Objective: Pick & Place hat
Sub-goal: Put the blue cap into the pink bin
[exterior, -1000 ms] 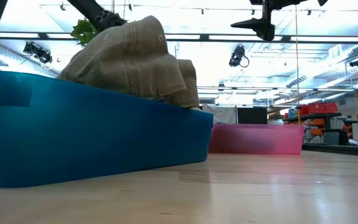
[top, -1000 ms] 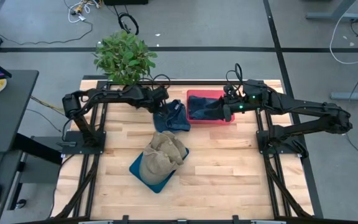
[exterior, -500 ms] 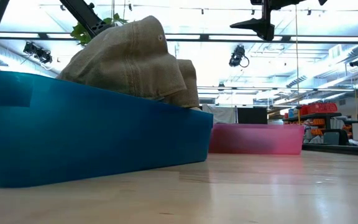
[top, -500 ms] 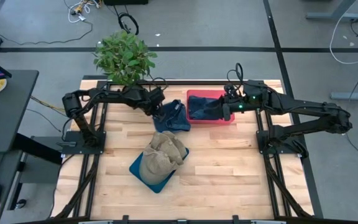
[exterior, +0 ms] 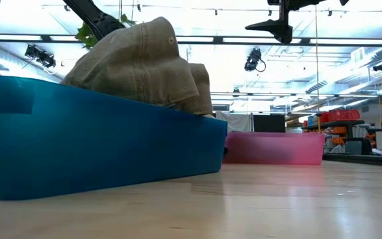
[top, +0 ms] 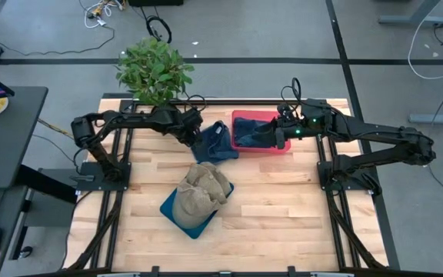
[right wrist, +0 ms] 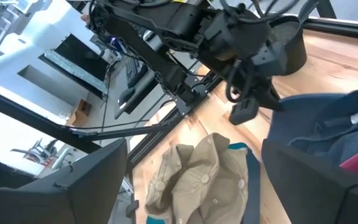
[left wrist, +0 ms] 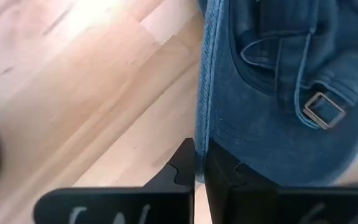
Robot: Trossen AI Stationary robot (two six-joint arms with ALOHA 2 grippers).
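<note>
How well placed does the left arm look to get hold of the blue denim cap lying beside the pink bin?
Probably well placed: the left gripper is already at the blue denim cap, its fingers pinched together on the brim edge. Nothing stands between them; the pink bin lies beyond the cap.

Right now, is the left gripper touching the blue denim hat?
Touching: the left wrist view shows the left gripper shut on the blue denim hat at its brim edge.

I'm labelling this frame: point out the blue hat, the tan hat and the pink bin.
blue hat [top: 215, 143], high view, on the crown.
tan hat [top: 204, 187], high view, on the crown.
pink bin [exterior: 277, 149], low view, on the front wall.
</note>
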